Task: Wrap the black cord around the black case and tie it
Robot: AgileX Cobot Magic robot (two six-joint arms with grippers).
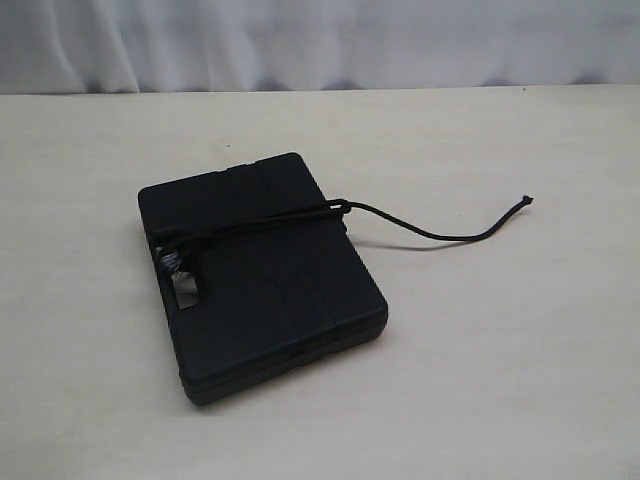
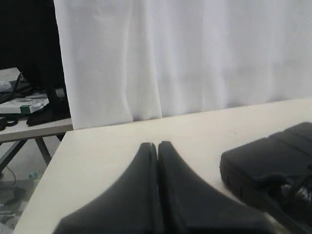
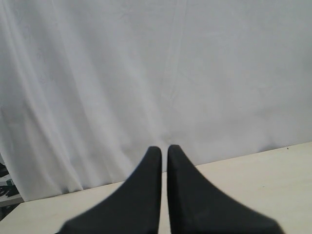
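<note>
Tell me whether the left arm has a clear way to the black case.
Probably yes: the left tool is shut and empty, and only bare table lies between it and the black case.

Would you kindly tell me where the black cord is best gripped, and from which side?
Probably its free tail: the black cord trails loose over bare table right of the black case, so come from above there; the rest lies taut across the lid.

A pale beige table fills the scene, with a white curtain hanging along its far edge. Past the curtain's side, a second table carries dark clutter too blurred to identify
</note>
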